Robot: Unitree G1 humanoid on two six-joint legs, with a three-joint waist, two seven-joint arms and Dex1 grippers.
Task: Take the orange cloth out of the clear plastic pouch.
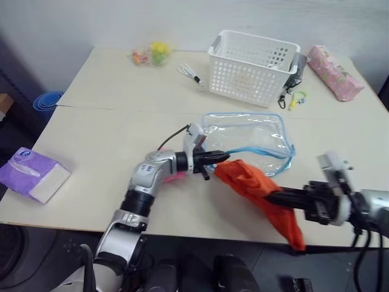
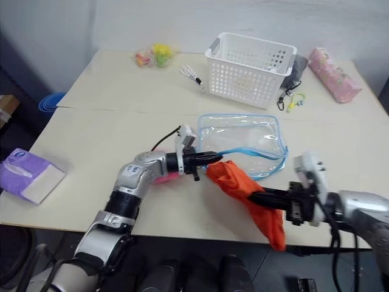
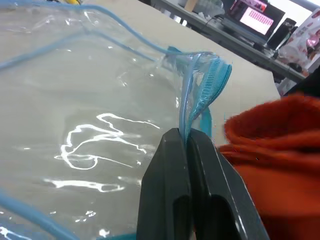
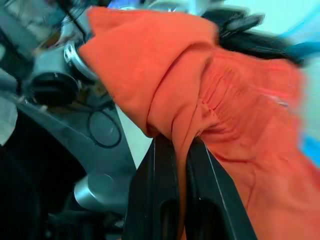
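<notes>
The left tool (image 1: 214, 158) is clamped on the blue zipper edge of the clear plastic pouch (image 1: 246, 137), which lies flat on the bench (image 1: 109, 134) just in front of the one white basket (image 1: 250, 67). The right tool (image 1: 276, 196) is pinched on the orange cloth (image 1: 255, 188), which hangs outside the pouch, beside its near edge. No writing is readable.

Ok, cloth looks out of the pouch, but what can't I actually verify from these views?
- Whether the orange cloth fully clears the clear plastic pouch: in the head views the cloth overlaps the pouch's near edge.
- Pink item: hidden under the left arm, identity unclear.
- Cloth's trailing end: blurred in the right wrist view, beyond the right gripper.
- White basket contents: walls block them.
</notes>
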